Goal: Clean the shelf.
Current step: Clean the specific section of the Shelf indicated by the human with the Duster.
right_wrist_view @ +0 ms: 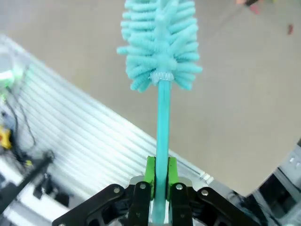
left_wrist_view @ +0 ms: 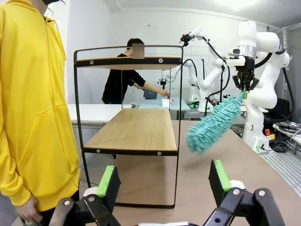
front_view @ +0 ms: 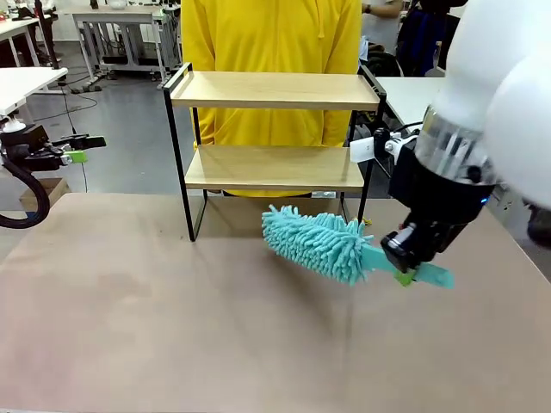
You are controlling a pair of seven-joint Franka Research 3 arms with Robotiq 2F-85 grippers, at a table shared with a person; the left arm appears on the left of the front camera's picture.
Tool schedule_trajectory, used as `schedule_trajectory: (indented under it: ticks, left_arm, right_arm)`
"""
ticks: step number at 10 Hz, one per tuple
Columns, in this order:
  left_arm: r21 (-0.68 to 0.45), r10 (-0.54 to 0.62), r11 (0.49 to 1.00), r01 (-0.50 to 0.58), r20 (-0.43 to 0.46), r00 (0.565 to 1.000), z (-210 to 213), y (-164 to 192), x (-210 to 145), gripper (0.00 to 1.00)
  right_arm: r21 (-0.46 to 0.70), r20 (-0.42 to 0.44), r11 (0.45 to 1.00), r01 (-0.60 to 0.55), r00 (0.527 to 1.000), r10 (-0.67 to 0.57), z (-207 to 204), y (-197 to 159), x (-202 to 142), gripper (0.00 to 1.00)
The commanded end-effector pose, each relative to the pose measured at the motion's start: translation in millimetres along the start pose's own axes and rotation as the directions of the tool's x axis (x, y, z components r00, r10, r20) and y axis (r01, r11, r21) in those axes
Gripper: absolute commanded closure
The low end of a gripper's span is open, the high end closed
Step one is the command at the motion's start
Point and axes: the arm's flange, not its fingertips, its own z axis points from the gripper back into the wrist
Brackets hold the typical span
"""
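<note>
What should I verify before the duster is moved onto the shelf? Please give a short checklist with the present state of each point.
1. Right pincer shut on the duster handle: ok.
2. Duster head above the table, not touching it: ok.
3. Shelf upright on the table: ok.
4. Left pincer open, apart from the shelf: ok.
5. Person away from the shelf: not ok, standing close behind it.
6. Dust on the boards: cannot tell.

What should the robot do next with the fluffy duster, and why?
Probably lift the duster slightly and reach onto the lower board of the shelf. The right gripper is shut on its handle, but the head hangs in front of the shelf, touching neither board.
</note>
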Motion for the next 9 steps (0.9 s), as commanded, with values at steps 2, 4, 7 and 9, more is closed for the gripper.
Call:
schedule_trajectory:
  ticks: [2, 4, 7, 9]
  left_arm:
    - [0.002, -0.009, 1.0, 0.009, 0.003, 1.0, -1, -3, 2, 0.0]
    - [0.002, -0.009, 1.0, 0.009, 0.003, 1.0, -1, -3, 2, 0.0]
    - [0.002, -0.009, 1.0, 0.009, 0.003, 1.0, -1, -3, 2, 0.0]
    - [0.002, -0.009, 1.0, 0.009, 0.003, 1.0, -1, -3, 2, 0.0]
  right_arm:
    - [-0.032, -0.162, 0.959, -0.283, 0.948, 0.274, 48, -4, -16, 0.87]
    - [-0.054, -0.278, 0.902, -0.428, 0.874, 0.398, 82, -8, -34, 0.87]
    - [-0.027, -0.293, 0.864, -0.504, 0.83, 0.475, 106, -37, -54, 0.87]
    - [-0.035, -0.31, 0.886, -0.462, 0.848, 0.43, 105, -23, -54, 0.87]
